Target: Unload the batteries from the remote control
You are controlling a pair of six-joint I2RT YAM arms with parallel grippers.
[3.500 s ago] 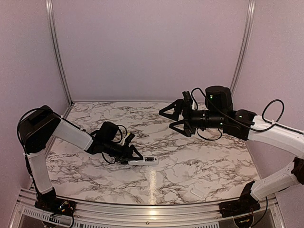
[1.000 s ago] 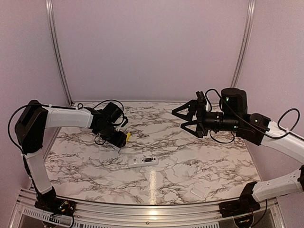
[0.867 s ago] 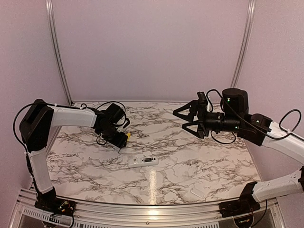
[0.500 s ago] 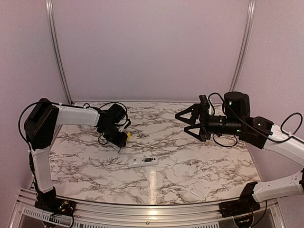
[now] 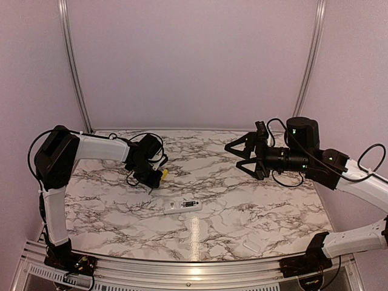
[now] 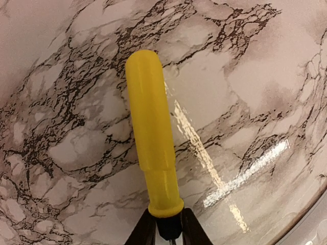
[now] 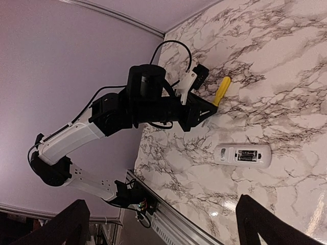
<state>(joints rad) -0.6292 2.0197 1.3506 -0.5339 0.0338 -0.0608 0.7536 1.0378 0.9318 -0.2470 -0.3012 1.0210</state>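
Remote control (image 5: pixel 183 206): white, dark recess upward on marble table (image 5: pixel 273 206); markings too small to read. Left gripper (image 6: pixel 168 230) pinches yellow-handled screwdriver (image 6: pixel 150 138); right gripper (image 5: pixel 233 156) spread wide, empty.

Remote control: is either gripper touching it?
No, the remote control lies alone on the table, clear of the left gripper and the right gripper.
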